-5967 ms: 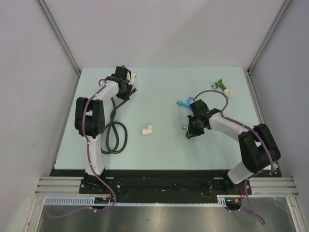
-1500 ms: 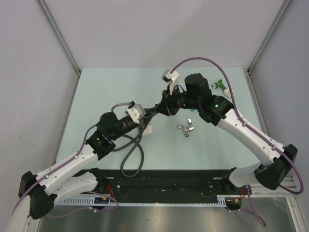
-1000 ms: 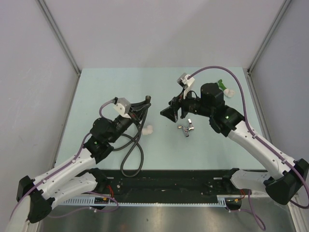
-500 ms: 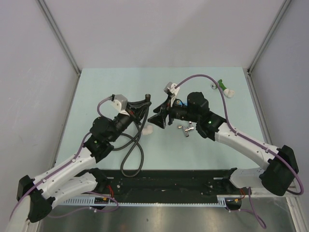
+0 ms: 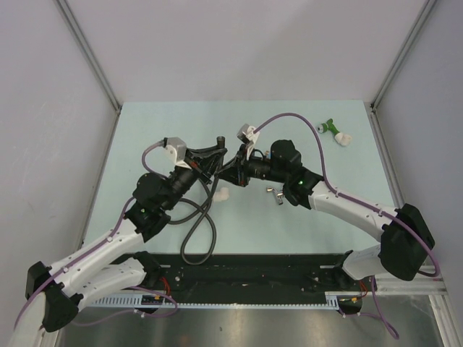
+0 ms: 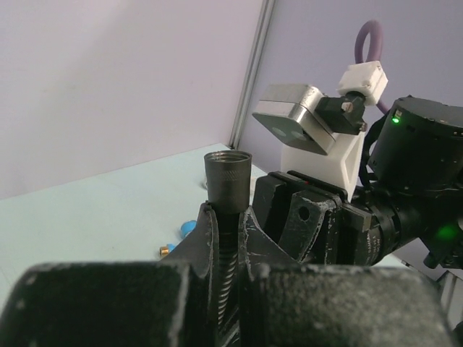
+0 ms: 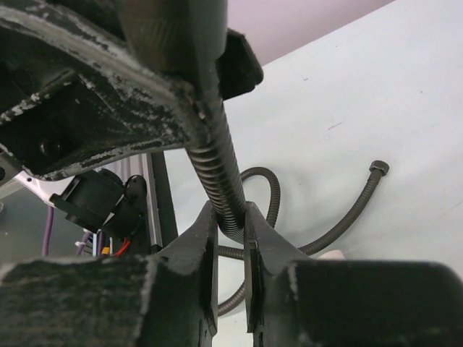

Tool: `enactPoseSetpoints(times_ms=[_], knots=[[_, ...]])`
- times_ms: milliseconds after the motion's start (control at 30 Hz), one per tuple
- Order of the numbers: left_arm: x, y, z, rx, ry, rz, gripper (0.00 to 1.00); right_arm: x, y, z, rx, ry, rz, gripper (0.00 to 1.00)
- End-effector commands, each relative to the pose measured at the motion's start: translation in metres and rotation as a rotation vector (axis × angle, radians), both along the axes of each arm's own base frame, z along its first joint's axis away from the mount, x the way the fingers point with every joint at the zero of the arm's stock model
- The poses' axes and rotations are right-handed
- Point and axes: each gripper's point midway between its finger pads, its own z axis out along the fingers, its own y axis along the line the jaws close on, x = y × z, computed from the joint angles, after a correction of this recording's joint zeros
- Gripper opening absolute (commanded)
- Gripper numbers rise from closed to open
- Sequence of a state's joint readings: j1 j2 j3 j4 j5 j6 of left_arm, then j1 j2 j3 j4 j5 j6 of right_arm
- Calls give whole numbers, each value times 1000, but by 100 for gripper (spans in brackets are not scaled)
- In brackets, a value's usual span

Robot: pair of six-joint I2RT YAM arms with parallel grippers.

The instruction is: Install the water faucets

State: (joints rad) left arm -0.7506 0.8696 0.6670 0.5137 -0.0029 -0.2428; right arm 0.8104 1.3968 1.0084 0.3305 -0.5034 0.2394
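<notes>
My left gripper (image 5: 215, 152) is shut on the long black hose (image 5: 194, 230) just below its knurled end nut (image 6: 227, 176) and holds that end up above the table; the left wrist view shows it (image 6: 228, 211) closely. My right gripper (image 5: 231, 171) is shut on the same corrugated hose (image 7: 217, 177) a little lower, and the right wrist view shows it (image 7: 231, 217) close to the left fingers (image 7: 94, 108). The small chrome faucet (image 5: 277, 195) lies on the table under my right forearm, partly hidden.
A white plastic elbow (image 5: 221, 194) lies on the table below the grippers. A green and white fitting (image 5: 336, 133) lies at the far right. The hose's loop trails toward the near edge, and its other end (image 7: 377, 168) rests on the table. A blue part (image 6: 184, 230) lies behind.
My right gripper has swung left from above the faucet to the raised hose and shut on it under the left gripper. The left gripper has risen with the hose end.
</notes>
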Motion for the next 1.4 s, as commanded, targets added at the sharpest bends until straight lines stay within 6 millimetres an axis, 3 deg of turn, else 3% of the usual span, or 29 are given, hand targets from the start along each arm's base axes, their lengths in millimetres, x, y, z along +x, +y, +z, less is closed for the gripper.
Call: enactPoseSetpoints(times_ms=[0, 67, 233, 333, 367, 467, 600, 767, 1133, 1367], knots=[[-7, 15, 55, -119, -97, 35, 1, -9, 2, -5, -7, -13, 39, 8], [-7, 19, 57, -125, -102, 52, 2, -11, 0, -11, -32, -10, 38, 0], [-6, 22, 57, -124, -107, 63, 5, -19, -4, -26, -85, 10, 59, 0], [-4, 21, 52, -79, -115, 75, 2, -20, -14, -16, -77, -3, 45, 16], [-4, 23, 50, -65, -121, 87, 1, -19, -17, -11, -73, -5, 37, 31], [-5, 26, 46, -53, -119, 95, 0, -14, -35, 6, -51, -20, 1, 48], [-8, 23, 45, -62, -106, 69, 0, -10, -50, 25, -16, -61, -30, 55], [-12, 14, 48, -76, -99, 10, 0, -7, -49, 47, 52, -108, -46, 62], [-21, 2, 44, -4, -121, -61, 0, -12, -65, 112, 248, -193, -62, 61], [-27, -9, 43, 27, -143, -124, 0, -9, -72, 138, 330, -237, -105, 58]])
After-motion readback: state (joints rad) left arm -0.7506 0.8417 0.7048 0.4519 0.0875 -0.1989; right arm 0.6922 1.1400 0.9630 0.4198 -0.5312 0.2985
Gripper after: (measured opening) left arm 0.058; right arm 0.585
